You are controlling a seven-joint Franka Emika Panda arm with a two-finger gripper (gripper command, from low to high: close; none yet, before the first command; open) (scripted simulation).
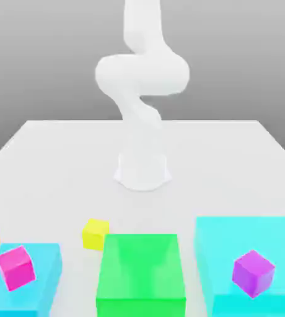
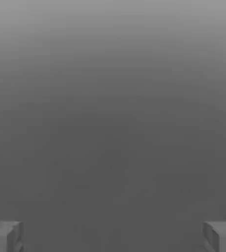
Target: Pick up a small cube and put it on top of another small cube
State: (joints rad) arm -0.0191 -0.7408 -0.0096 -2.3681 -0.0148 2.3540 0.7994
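Simulated tabletop (image 1: 232,161) (plain grey backdrop)

1 white arm (image 1: 142,74) upright with bent joints, end effector (image 2: 113,236) open, 2 fingers (image 2: 216,236) wide apart

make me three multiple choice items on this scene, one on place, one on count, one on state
1. Where does the small purple cube appear?
A over the large cyan block
B over the large green block
C beside the arm's base

2. How many small yellow cubes are there?
A none
B two
C five

3. How does the gripper stand?
A shut
B open

1 A: purple lies against cyan in the exterior view.
2 B: one at the left edge, one beside green.
3 B: its fingers are wide apart in the hand view.
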